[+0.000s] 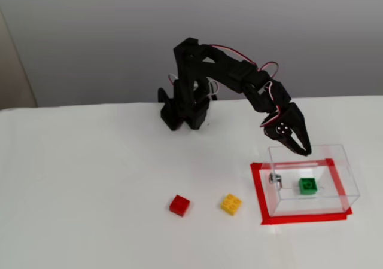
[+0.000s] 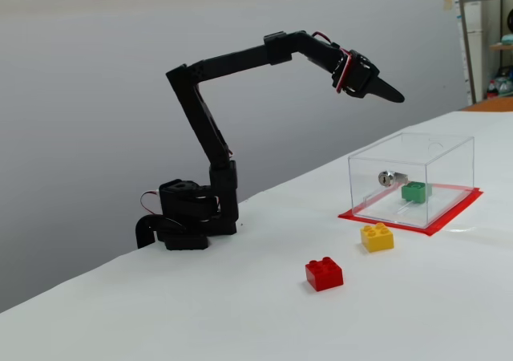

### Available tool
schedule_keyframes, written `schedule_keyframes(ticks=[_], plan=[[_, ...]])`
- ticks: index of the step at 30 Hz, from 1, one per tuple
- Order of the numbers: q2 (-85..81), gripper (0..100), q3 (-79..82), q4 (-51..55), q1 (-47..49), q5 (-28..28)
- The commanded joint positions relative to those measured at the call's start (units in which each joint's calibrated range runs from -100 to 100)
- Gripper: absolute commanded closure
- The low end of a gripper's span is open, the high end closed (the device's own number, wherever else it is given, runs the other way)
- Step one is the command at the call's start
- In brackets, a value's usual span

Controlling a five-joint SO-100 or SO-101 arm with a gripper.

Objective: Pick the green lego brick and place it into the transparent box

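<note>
The green lego brick (image 1: pixel 307 185) lies on the floor of the transparent box (image 1: pixel 344 176), open underside up; it also shows in the other fixed view (image 2: pixel 415 190). The box (image 2: pixel 449 156) stands on a red-taped patch, with a small metal fitting on its left wall. My gripper (image 1: pixel 296 150) hangs above the box's back rim, clear of the brick, with its jaws shut and empty. In a fixed view from the side, the gripper (image 2: pixel 393 96) is well above the box top and points right.
A red brick (image 1: pixel 179 205) and a yellow brick (image 1: pixel 231 204) lie on the white table left of the box; both also show in the other fixed view, red (image 2: pixel 324 273) and yellow (image 2: pixel 377 236). The arm's base (image 1: pixel 184 110) stands at the back.
</note>
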State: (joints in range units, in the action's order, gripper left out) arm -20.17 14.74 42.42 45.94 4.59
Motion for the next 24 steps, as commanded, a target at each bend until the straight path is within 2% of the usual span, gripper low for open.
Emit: schedule_keyframes(ticks=[1,10,24], plan=[[-7.37,98,3.16,0.32,-4.13,-0.16],[-24.93,98,18.80,0.32,-19.21,-0.21],[-45.21,98,33.00,0.32,-42.43,-0.21]])
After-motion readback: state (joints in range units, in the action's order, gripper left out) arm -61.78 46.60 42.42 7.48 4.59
